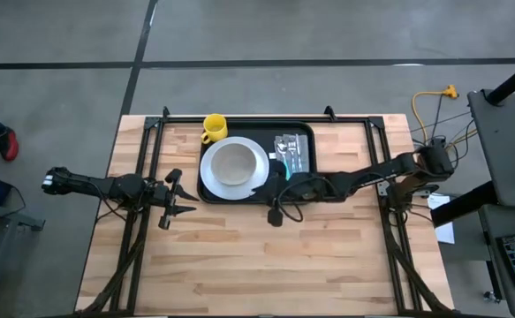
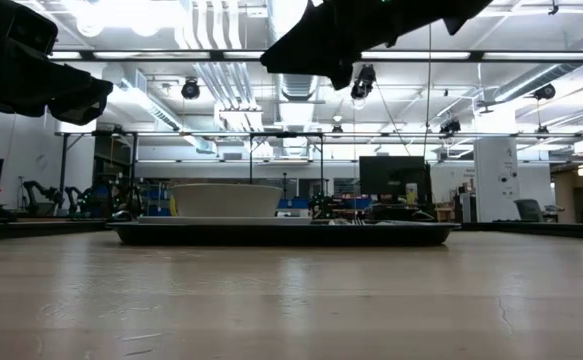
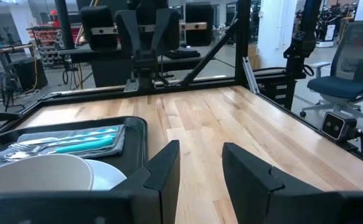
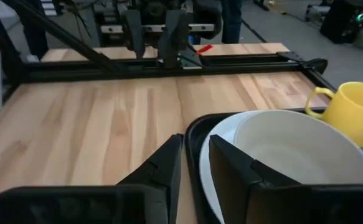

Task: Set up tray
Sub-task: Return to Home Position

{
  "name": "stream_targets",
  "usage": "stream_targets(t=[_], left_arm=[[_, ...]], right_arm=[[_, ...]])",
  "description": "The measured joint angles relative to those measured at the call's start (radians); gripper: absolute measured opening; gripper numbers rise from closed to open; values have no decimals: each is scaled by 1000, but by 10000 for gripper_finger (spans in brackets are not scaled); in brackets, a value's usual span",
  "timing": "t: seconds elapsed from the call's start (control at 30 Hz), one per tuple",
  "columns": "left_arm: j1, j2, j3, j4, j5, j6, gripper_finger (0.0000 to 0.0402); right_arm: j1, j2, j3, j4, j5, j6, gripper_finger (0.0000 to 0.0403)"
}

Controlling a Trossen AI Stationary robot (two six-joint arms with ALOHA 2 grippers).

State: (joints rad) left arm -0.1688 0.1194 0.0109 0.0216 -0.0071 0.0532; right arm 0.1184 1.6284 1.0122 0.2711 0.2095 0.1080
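Tray laid at the middle of the table's far half.
The tray point(image 1: 259, 131) is set on the wooden table point(image 1: 239, 265). A white plate point(image 1: 207, 166) with a bowl point(image 1: 233, 162) is carried on its left part, a napkin point(image 1: 291, 152) with cutlery on its right, a yellow mug point(image 1: 213, 128) at its far left corner. The right gripper point(image 4: 197, 140) is held over the tray's near edge, narrowly parted, empty. The left gripper point(image 3: 201, 149) is held left of the tray, parted wider, empty.

Floor: you have a grey concrete floor point(image 1: 328, 35) with dark seams.
Ceiling: you get bright lights point(image 2: 121, 15) and ducts point(image 2: 211, 40).
Far room: you see a white cabinet point(image 2: 496, 180) and a dark screen point(image 2: 386, 175).
Chair: an office chair point(image 3: 349, 81) stands past the table point(image 3: 243, 124) edge.
Cable: a yellow cable point(image 1: 450, 90) lies on the floor.
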Motion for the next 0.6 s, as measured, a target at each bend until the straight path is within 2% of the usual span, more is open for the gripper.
stream_targets(t=[0.1,0.33,0.6], left_arm=[[0,0,0,0,0,0,102],[0,0,0,0,0,0,102],[0,0,0,0,0,0,102]], right_arm=[[-1,-4,10,-1,0,-1,68],[0,-3,13,-5,0,-141,79],[-1,-29,-6,-6,-8,-119,84]])
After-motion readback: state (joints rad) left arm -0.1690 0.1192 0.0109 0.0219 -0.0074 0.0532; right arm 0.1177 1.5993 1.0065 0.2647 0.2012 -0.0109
